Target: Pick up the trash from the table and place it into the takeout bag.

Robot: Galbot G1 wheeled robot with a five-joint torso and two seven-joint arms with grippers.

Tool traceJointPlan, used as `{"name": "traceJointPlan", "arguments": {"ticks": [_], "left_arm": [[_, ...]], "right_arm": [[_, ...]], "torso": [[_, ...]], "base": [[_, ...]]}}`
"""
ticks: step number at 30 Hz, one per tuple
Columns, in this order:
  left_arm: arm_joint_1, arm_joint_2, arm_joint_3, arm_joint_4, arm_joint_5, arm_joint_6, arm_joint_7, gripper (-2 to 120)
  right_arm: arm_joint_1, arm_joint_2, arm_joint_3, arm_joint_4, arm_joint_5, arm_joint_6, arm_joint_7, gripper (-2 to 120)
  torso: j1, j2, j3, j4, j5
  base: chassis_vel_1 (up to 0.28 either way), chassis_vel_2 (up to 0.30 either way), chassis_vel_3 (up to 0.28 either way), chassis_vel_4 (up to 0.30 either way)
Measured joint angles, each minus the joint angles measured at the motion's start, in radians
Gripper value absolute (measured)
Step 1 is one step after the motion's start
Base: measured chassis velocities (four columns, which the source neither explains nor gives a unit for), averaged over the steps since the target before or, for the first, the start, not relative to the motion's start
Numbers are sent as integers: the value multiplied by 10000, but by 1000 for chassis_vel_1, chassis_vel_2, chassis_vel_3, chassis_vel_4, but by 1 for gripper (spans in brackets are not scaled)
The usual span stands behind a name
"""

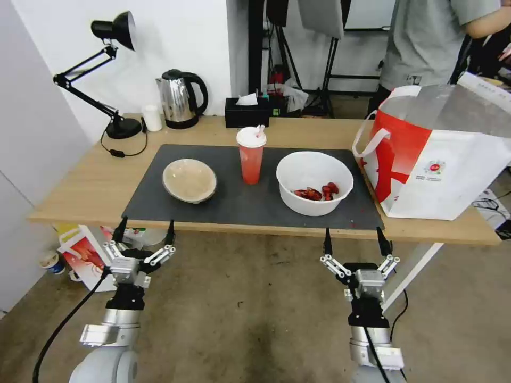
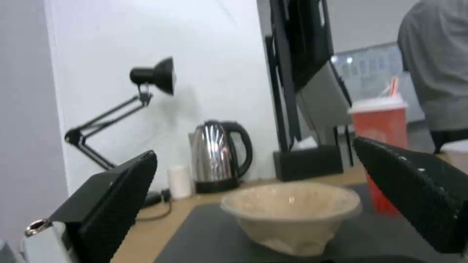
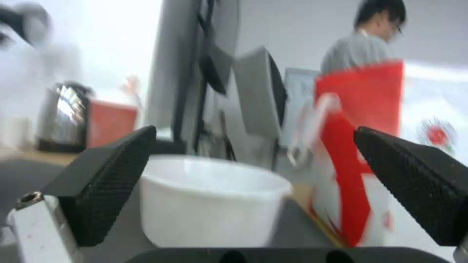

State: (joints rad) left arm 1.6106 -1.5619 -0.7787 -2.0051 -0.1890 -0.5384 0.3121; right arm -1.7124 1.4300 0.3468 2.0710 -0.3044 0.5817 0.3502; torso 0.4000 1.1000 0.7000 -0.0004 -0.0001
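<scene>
Both grippers sit wide open and empty, left gripper lined up on the beige bowl, right gripper on the white bowl, presumably prepping grabs.

Beige bowl, red cup, white bowl beside takeout bag.
</scene>
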Motion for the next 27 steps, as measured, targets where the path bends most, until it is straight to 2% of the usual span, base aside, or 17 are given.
{"name": "traceJointPlan", "arguments": {"ticks": [1, 3, 5, 6, 8, 10, 13, 14, 24, 27], "left_arm": [[0, 0, 0, 0, 0, 0, 0, 100], [-180, -77, -315, 316, -511, -683, 695, 100], [-368, -151, -602, 623, -990, -1332, 1359, 100], [-368, -151, -602, 623, -990, -1332, 1359, 100], [-569, -234, -937, 963, -1530, -2065, 2105, 100], [-744, -290, -1147, 1253, -1922, -2500, 2727, 100], [-806, -308, -1139, 1325, -1993, -2504, 2981, 100], [-814, -309, -1132, 1323, -2006, -2465, 3043, 100], [-784, -307, -1092, 1245, -2005, -2315, 3144, 100], [-765, -305, -1036, 1226, -2005, -2242, 3375, 100]], "right_arm": [[0, 0, 0, 0, 0, 0, 0, 100], [180, -276, -148, -42, 70, 411, -153, 100], [236, -338, -174, -70, 122, 478, -222, 100], [236, -338, -174, -70, 122, 478, -222, 100], [259, -374, -176, -70, 185, 479, -299, 100], [301, -427, -162, -66, 300, 441, -390, 100], [322, -485, -133, -38, 433, 385, -455, 100], [331, -517, -115, -8, 504, 332, -492, 100], [341, -563, -65, 100, 618, 230, -555, 100], [329, -598, -34, 118, 683, 215, -560, 100]], "torso": [[0, 0, 0, 0, 0], [0, 0, 0, 8, 2], [1, 0, 1, 3, 0], [1, 0, 1, 3, 0], [0, -1, 0, 3, 2], [0, 0, 0, 6, 5], [1, -1, 1, 2, -6], [1, 0, 1, 3, 5], [1, 0, 0, 4, 2], [0, -1, 0, 4, 1]], "base": [[0, 0, 0, 0], [0, 0, 0, 0], [0, 0, 0, 0], [0, 0, 0, 0], [0, 0, 0, 0], [0, 0, 0, 0], [0, 0, 0, 0], [0, 0, 0, 0], [0, 0, 0, 0], [0, 0, 0, 0]]}}
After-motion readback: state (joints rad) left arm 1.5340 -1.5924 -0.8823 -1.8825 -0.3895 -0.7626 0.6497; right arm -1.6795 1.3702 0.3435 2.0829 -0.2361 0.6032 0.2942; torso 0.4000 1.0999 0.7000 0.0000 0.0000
